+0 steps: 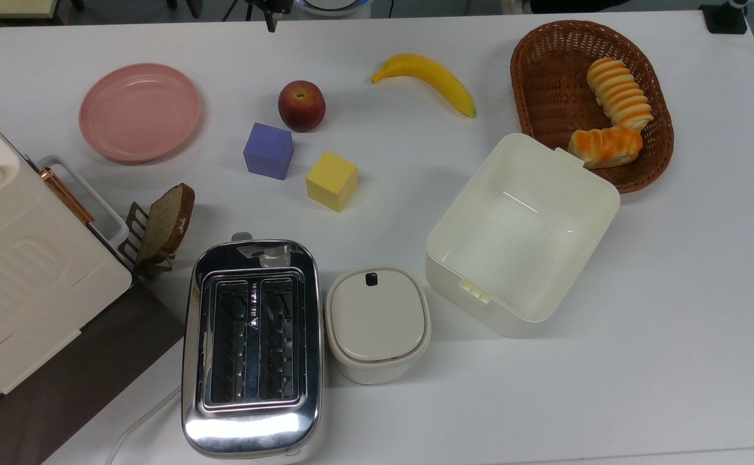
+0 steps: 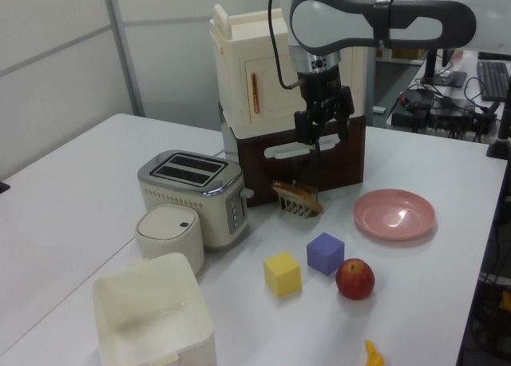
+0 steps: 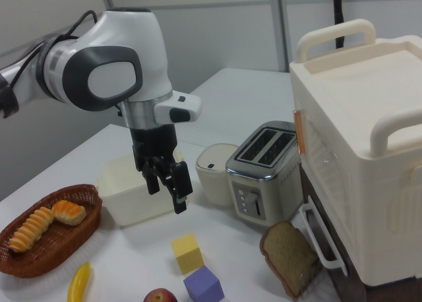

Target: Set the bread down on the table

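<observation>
In the top view the bread (image 1: pixel 606 147) lies in the basket (image 1: pixel 544 77) beside a longer roll (image 1: pixel 619 93); an open box (image 1: pixel 523 234) sits at the top view's lower left of it.

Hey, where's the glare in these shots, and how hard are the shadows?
Top view: bright glare on the shiny chrome toaster's front edge, and soft, faint shadows beside the red apple and the purple cube on the white table. Left view: a light sheen on the round pink plate. Right view: the toaster's polished metal side mirrors its surroundings, without harsh glare.
</observation>
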`<state>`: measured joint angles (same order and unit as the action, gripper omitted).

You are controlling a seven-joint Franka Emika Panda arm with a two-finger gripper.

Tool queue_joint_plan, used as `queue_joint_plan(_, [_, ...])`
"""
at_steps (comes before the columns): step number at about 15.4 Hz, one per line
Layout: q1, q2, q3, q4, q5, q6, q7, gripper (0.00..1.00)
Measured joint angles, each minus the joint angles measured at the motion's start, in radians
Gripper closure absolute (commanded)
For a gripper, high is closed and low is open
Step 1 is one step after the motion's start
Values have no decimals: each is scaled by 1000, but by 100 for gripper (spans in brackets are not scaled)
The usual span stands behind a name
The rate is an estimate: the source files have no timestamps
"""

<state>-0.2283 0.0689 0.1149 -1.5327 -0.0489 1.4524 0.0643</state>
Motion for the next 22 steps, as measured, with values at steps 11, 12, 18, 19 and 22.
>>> queue_joint_plan(11, [-6, 0, 0, 0, 25, 12, -2, 0])
queue_joint_plan(12, [-7, 0, 0, 0, 26, 14, -2, 0])
queue_joint_plan(18, [-7, 1, 0, 0, 27, 15, -3, 0])
queue_joint_plan(19, [-7, 2, 0, -1, 28, 16, -8, 0])
queue_joint_plan(22, [-6, 5, 0, -1, 29, 20, -26, 0])
